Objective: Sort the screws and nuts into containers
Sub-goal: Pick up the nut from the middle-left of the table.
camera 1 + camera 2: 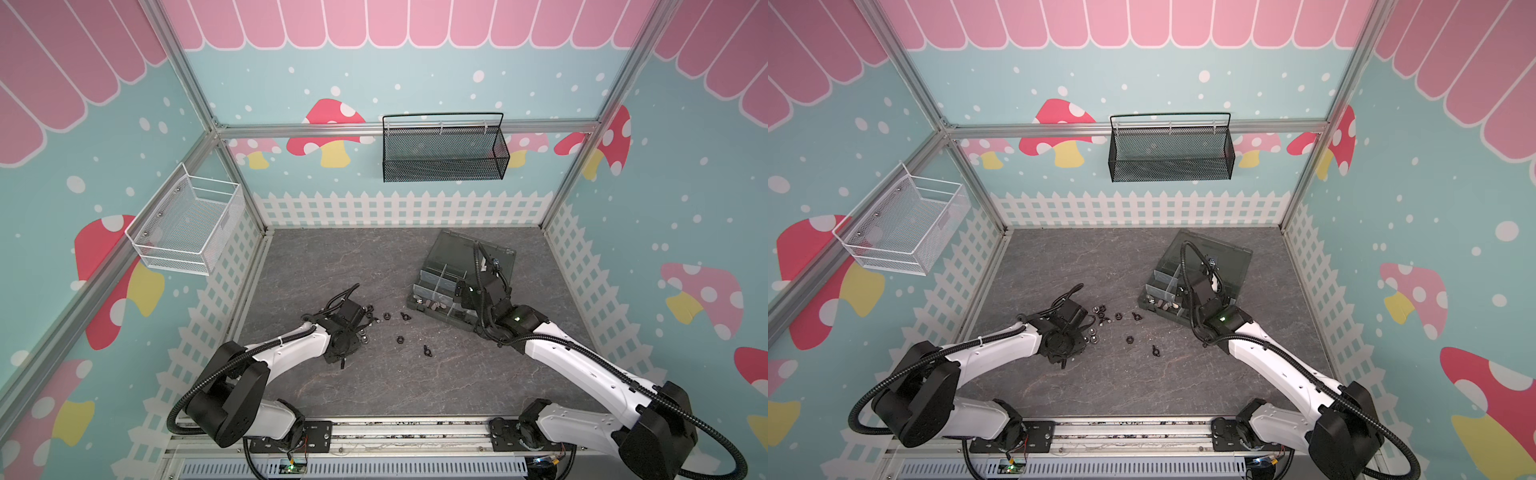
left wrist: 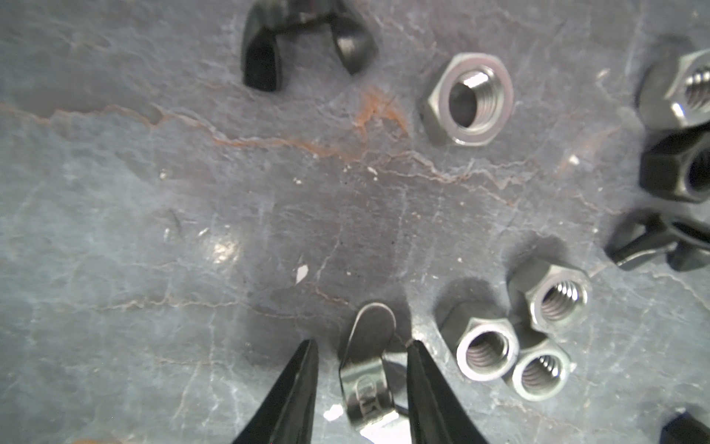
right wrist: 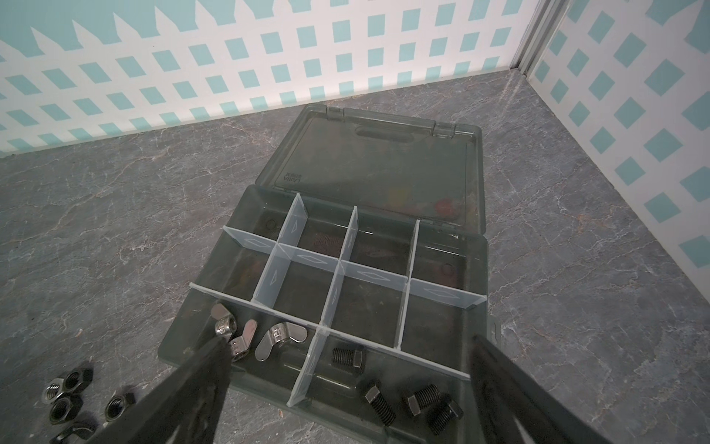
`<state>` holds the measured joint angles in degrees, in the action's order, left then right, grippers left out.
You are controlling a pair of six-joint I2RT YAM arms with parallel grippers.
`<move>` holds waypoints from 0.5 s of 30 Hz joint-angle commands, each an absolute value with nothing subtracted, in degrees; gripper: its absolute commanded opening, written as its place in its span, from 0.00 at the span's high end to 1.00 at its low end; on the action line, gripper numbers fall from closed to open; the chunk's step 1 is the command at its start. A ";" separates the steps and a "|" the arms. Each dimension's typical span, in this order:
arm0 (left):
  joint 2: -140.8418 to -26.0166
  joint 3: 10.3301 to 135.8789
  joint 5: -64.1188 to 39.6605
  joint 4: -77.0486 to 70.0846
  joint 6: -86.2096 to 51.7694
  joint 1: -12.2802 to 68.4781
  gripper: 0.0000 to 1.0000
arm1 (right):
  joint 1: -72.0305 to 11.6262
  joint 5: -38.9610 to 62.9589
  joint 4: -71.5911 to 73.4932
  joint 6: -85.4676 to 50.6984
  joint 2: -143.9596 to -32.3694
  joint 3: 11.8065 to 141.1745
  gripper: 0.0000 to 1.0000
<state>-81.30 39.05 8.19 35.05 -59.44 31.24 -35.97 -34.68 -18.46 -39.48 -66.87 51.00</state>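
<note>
My left gripper (image 2: 361, 346) hangs low over the table, jaws partly closed on either side of a silver wing nut (image 2: 367, 369) that lies on the table. Table shows between the nut and one finger. Three silver hex nuts (image 2: 486, 353) cluster beside it, another silver nut (image 2: 468, 100) lies farther off, and black winged pieces (image 2: 303, 38) lie nearby. My right gripper (image 3: 347, 340) is wide open over the near cells of the containers (image 3: 476, 269). One cell holds silver wing nuts (image 3: 280, 338). The neighbouring cell holds several black screws (image 3: 347, 355). In both top views loose black nuts (image 1: 400, 340) (image 1: 1129, 340) lie between the arms.
The organizer's lid (image 3: 384, 161) lies open flat behind its cells, toward the back wall. A black mesh basket (image 1: 442, 149) hangs on the back wall and a white wire basket (image 1: 187, 224) on the left wall. Fence-patterned walls close in the grey tabletop (image 1: 374, 386).
</note>
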 commanded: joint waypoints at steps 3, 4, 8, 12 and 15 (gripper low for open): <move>-82.62 35.68 4.16 38.09 -63.20 31.50 0.60 | -35.77 -36.70 -19.31 -40.51 -65.83 50.11 0.03; -82.62 35.73 4.13 38.46 -63.35 31.61 0.60 | -35.78 -36.82 -19.27 -40.47 -65.91 50.12 0.03; -82.80 35.97 4.32 39.66 -64.24 32.19 0.60 | -35.79 -37.73 -19.33 -40.71 -66.01 50.09 0.03; -83.87 36.78 4.82 41.48 -64.86 32.96 0.62 | -35.83 -38.24 -19.31 -40.74 -66.04 50.36 0.03; -85.22 37.67 5.29 43.26 -65.14 33.11 0.65 | -35.77 -38.39 -19.29 -40.49 -66.01 50.68 0.03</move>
<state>-81.80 39.66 8.19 37.15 -62.65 32.62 -35.97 -36.69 -18.55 -39.51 -66.87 50.94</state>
